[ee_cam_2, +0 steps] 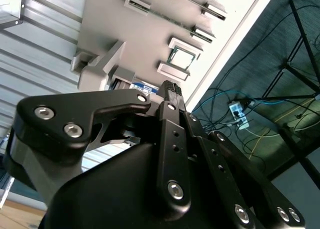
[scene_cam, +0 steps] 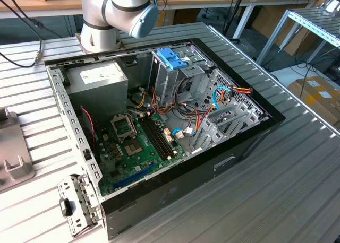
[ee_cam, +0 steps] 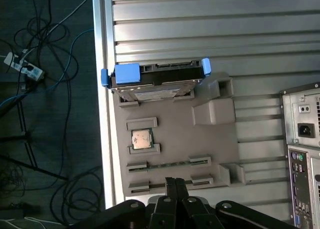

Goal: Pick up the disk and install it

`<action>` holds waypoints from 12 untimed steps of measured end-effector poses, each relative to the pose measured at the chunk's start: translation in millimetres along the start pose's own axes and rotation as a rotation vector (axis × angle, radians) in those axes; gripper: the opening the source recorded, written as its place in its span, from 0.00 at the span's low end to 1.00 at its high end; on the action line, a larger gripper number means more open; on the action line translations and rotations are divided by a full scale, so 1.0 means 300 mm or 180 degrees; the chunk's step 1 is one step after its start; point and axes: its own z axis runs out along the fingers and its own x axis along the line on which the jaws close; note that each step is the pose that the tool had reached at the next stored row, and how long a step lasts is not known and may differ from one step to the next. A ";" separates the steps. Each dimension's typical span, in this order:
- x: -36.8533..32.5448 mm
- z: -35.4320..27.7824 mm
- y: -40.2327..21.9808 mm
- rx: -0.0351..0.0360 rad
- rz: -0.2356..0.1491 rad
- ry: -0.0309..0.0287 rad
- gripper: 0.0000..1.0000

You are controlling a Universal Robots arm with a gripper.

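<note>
light: bright, even | shadows: soft, inside case (scene_cam: 69,102) | glare: mild sheen on table (scene_cam: 276,190)

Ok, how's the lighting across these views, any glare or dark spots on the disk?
First wrist view: the disk is evenly lit on its grey tray, no glare; the floor beside is dark. Second wrist view: the black gripper covers most of the disk. Exterior view: the computer case is dimmer inside than the table around it.
</note>
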 end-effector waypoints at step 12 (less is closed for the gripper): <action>0.002 0.008 0.059 0.0017 0.0000 -0.0001 0.11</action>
